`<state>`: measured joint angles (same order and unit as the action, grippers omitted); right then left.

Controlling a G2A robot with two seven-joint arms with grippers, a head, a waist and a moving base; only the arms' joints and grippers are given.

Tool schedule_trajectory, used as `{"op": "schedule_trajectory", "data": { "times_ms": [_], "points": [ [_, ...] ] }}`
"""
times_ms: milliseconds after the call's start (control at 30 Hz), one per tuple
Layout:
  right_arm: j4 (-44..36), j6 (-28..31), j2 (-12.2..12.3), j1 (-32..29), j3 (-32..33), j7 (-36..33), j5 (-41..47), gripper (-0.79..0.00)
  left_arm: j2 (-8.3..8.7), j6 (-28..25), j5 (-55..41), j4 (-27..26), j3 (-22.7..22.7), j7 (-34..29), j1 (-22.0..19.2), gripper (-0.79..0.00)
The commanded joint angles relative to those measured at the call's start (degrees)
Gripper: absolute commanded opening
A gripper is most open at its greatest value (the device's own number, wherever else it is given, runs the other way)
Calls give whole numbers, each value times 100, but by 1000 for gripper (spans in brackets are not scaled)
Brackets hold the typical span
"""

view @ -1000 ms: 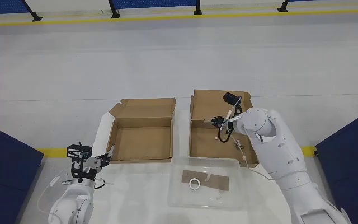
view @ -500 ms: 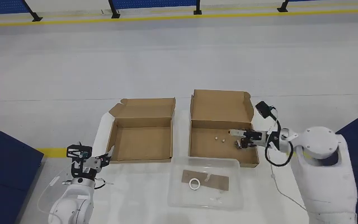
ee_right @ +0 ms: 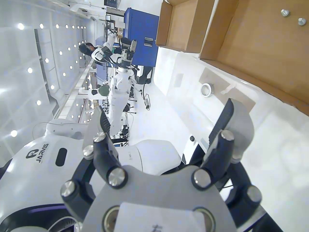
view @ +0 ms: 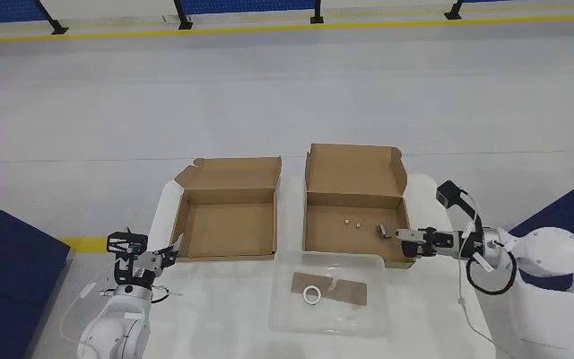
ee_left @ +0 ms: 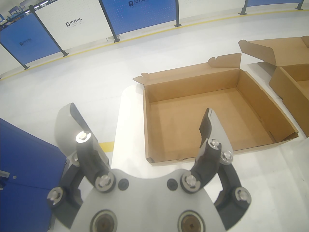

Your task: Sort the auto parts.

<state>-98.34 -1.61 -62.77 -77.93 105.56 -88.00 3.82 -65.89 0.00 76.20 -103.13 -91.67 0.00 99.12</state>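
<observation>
Two open cardboard boxes stand side by side. The left box (view: 229,229) (ee_left: 212,112) has nothing in it. In the right box (view: 332,238) (ee_right: 253,49) lie two small bolts (view: 352,222) (ee_right: 284,12) and a darker small part (view: 380,231). A metal ring (view: 312,293) (ee_right: 207,89) lies in the clear tray (view: 330,256) in front of the boxes. My right gripper (view: 404,240) (ee_right: 164,108) hangs open and holds nothing, just off the right box's front right corner. My left gripper (view: 170,247) (ee_left: 140,111) is open too, at the table's left front, facing the left box.
A flat piece of cardboard (view: 345,289) lies on the tray's floor beside the ring. Both boxes have raised lids at the back. Blue barriers (view: 27,260) stand off the table's left and right sides.
My right arm has drawn back from over the right box to its front right corner. A dark small part now lies in that box. The left arm has not moved.
</observation>
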Motion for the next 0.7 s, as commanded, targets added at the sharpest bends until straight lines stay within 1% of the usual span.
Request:
{"op": "schedule_trajectory", "data": {
  "times_ms": [0, 467, 567, 600, 667],
  "points": [
    [0, -1, 0, 0, 0, 0, 1, 0, 0, 0, 0, 0, 0, 0, 0, 0],
    [0, -1, 0, 0, 0, 0, 1, 0, 0, 0, 0, 0, 0, 0, 0, 0],
    [0, -1, 0, 0, 0, 0, 1, 0, 10, -258, 150, -158, 98, -162, -23, 0],
    [0, -1, 0, 0, 0, 0, 1, 0, 13, -397, 158, -260, 151, -320, -31, 0],
    [0, -1, 0, 0, 0, 0, 1, 0, 26, -869, 11, -497, 256, -817, -47, 0]
  ]
}}
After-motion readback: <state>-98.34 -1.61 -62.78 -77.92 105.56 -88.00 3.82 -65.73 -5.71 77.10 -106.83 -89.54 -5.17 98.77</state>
